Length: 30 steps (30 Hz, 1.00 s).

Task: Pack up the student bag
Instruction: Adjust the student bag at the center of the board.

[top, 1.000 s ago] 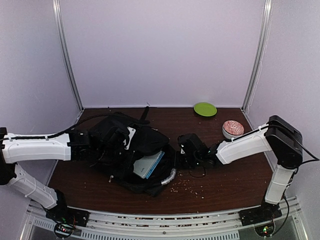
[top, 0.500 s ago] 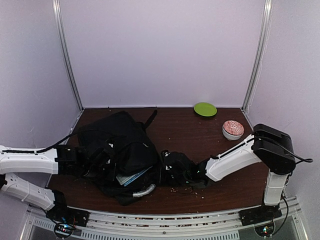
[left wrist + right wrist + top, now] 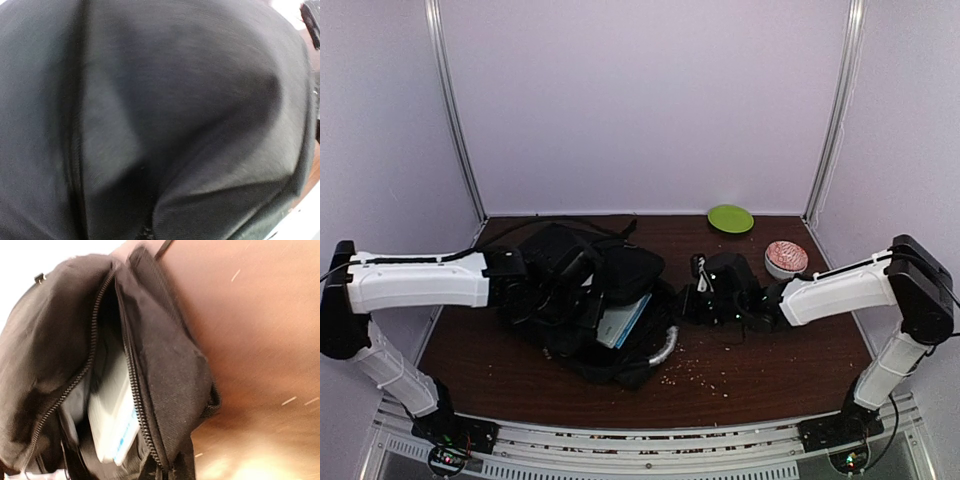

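Locate the dark wooden table (image 3: 790, 360); everything else rests on it.

The student bag (image 3: 620, 275) lies left of centre on the table, between the two arms, with its fabric bunched and raised on the left side. Its main compartment gapes towards the right. In the right wrist view, the bag (image 3: 165, 370) shows an unzipped opening, with the zip (image 3: 131, 370) running along the flap edge.

The left arm (image 3: 420, 282) reaches in from the left. The left gripper (image 3: 545, 285) is buried in the bag's raised fabric and is clenched. You cannot confirm whether fabric is pinched between the jaws. The left wrist view shows mostly black bag fabric (image 3: 160, 120).

The right arm (image 3: 835, 293) reaches in from the right. The right gripper (image 3: 705, 295) sits just beside the bag's right edge and is fully clenched. You cannot see anything in its grasp.

A white-and-blue book (image 3: 623, 323) protrudes from the opening and also shows in the right wrist view (image 3: 117, 415).

The grey-white handle (image 3: 665, 347) curves along the bag's near right edge.

A green plate (image 3: 730, 218) sits at the far edge. A round dish with a red-patterned top (image 3: 786, 257) lies near the right arm.

Crumbs (image 3: 705, 372) are scattered near the handle.
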### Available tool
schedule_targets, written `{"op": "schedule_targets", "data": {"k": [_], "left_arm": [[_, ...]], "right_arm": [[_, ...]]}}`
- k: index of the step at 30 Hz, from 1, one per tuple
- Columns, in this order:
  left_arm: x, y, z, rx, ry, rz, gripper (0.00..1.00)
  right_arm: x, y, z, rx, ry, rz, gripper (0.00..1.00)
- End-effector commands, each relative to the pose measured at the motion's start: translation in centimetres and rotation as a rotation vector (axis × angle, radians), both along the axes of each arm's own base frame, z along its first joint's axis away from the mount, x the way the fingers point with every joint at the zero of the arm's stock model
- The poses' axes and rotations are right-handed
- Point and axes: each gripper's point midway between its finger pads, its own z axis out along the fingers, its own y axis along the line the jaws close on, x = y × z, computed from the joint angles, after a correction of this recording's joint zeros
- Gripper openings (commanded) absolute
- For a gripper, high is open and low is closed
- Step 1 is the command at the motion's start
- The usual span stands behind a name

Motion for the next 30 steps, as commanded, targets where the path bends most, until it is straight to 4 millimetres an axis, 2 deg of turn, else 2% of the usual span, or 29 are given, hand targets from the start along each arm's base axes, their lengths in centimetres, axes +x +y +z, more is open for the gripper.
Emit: {"op": "schedule_targets", "data": {"k": [1,4,6,8,10,12,14,17,23,26,30], "left_arm": [[2.6,-6.5,1.0,0.000,-0.025,-0.166,0.00],[3.6,-9.6,0.8,-0.007,-0.009,-0.216,0.00],[3.5,-10.6,1.2,-0.023,-0.001,-0.255,0.02],[3.1,-10.9,1.8,-0.037,0.000,-0.287,0.16],[2.5,-10.4,2.6,-0.050,-0.004,-0.305,0.40],[1.8,-9.7,3.5,-0.065,-0.011,-0.316,0.63],[1.0,-8.4,4.3,-0.074,-0.015,-0.318,0.74],[-0.3,-6.1,5.5,-0.093,-0.036,-0.305,0.83],[-2.3,-1.3,6.3,-0.096,-0.071,-0.267,0.89],[-2.4,0.3,6.6,-0.097,-0.112,-0.239,0.90],[-0.9,1.2,6.2,-0.071,-0.171,-0.172,0.90]], "right_arm": [[2.0,-4.9,1.4,-0.126,-0.029,-0.052,0.00],[2.9,-6.6,0.9,-0.139,-0.004,-0.079,0.00],[3.1,-6.9,1.0,-0.135,0.003,-0.078,0.00],[3.1,-6.8,1.6,-0.129,-0.005,-0.066,0.00],[3.2,-6.5,2.6,-0.125,-0.014,-0.057,0.03],[3.2,-6.6,3.8,-0.126,-0.021,-0.051,0.24],[2.9,-7.1,4.8,-0.133,-0.033,-0.059,0.39],[2.0,-8.6,5.1,-0.158,-0.037,-0.082,0.50],[-0.8,-12.0,3.8,-0.179,-0.019,-0.125,0.53],[-2.1,-12.0,5.0,-0.025,-0.067,-0.131,0.55],[-2.9,-10.8,8.6,0.247,-0.118,-0.135,0.62]]}}
